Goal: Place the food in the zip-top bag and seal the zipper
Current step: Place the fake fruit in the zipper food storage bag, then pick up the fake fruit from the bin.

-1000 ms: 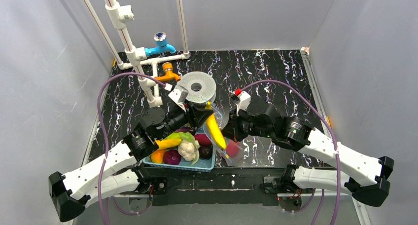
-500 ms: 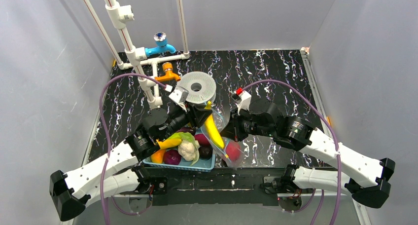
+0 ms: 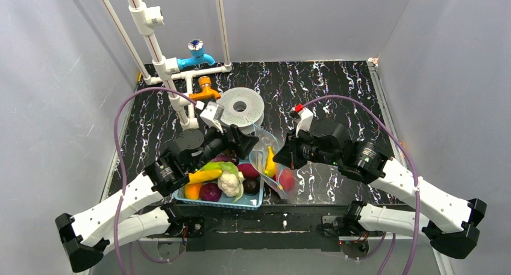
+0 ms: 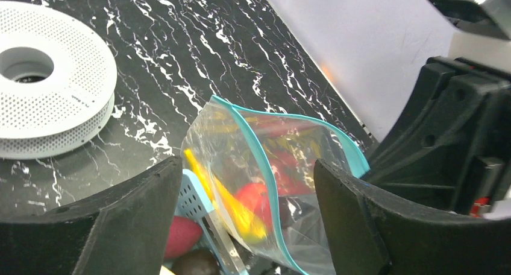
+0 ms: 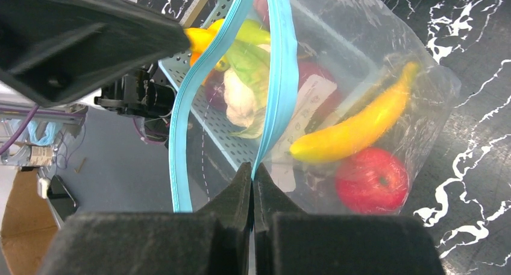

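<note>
Bag (image 3: 272, 166) stood just right of the basket (image 3: 220, 202) near the table's (image 3: 337, 88) front edge in the top view, its mouth turned up toward the left arm. The right hand (image 3: 282, 157) held it by the rim, probably so that the mouth was lifted and wide for loading. The left hand (image 3: 247, 145) hung over the basket's far corner, just beside the mouth. A banana (image 3: 270, 164) and a red apple (image 3: 287, 180) showed through the plastic. The rest of the food lay in the basket.

From the left wrist, that hand's fingers (image 4: 120, 227) were spread wide with nothing between them, and the mouth gaped beyond, so it looked free to fetch another piece. The zipper (image 4: 265, 166) ran as a teal loop round the opening, unsealed. The plastic was clear and crinkled, with yellow and red showing inside.

From the right wrist, the fingers (image 5: 241, 196) were clamped tight on one side of the zipper, the other side bowing away to the left. The banana lay slantwise above the apple at the bottom of the bag, with faint white print on the film. Cauliflower (image 5: 241, 100) sat behind, in the basket.
</note>
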Controlling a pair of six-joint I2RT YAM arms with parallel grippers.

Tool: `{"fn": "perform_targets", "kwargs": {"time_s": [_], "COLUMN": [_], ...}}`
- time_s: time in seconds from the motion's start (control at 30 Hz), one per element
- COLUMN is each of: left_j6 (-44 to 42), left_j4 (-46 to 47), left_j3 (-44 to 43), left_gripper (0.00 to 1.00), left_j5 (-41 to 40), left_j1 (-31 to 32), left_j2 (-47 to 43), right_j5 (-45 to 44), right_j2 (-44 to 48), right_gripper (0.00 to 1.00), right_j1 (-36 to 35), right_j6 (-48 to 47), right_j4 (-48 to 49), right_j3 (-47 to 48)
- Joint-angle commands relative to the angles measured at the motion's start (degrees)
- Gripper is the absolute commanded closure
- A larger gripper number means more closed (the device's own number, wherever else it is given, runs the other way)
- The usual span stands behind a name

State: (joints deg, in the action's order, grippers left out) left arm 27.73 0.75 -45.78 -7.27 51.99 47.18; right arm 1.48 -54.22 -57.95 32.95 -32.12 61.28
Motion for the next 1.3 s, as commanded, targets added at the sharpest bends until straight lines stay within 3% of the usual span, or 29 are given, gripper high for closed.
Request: {"fn": "perform_targets", "kwargs": {"time_s": [0.0,0.2,0.47,0.63,0.7,0.9,1.03,1.27], "left_j6": [5.4,12.5,17.3,22.2,29.6,66.0,73.2,99.8], "left_j4": [-13.1,-29.4,-46.9,-56.0,-57.0,-59.4,-54.9,-64.8], "left_j3": [-5.5,-6.7,-2.3,-2.0,-1.2,5.4,6.6,5.8], "left_gripper": [0.19,0.1,0.1,0.11,0.12,0.15,0.15,0.26], "left_j5": [-3.3,-5.1,-9.2,-15.1,-16.9,-18.9,-19.7,-23.1], "left_j1": [0.2,0.2,0.2,0.1,0.1,0.2,0.1,0.2], "left_j2": [-3.5,-9.8,-19.8,-21.1,-21.1,-19.5,-16.2,-12.5], "right_j5": [-1.1,-3.1,-3.7,-3.4,-3.0,-2.0,-1.9,-2.1], "right_j2": [1.2,1.7,1.9,2.3,2.3,2.2,2.2,3.2], "right_gripper": [0.99,0.99,0.99,0.99,0.99,0.99,0.99,0.99], "right_j1": [1.4,2.9,4.3,4.7,4.7,4.8,4.8,4.8], "right_j6": [-2.1,-3.6,-5.2,-5.0,-4.8,-4.0,-3.9,-3.5], "right_j4": [0.0,-1.2,-2.2,-2.1,-1.9,-1.3,-1.3,-1.4], "right_j3": [0.1,-0.7,-0.9,-1.4,-1.6,-1.9,-1.7,-2.6]}}
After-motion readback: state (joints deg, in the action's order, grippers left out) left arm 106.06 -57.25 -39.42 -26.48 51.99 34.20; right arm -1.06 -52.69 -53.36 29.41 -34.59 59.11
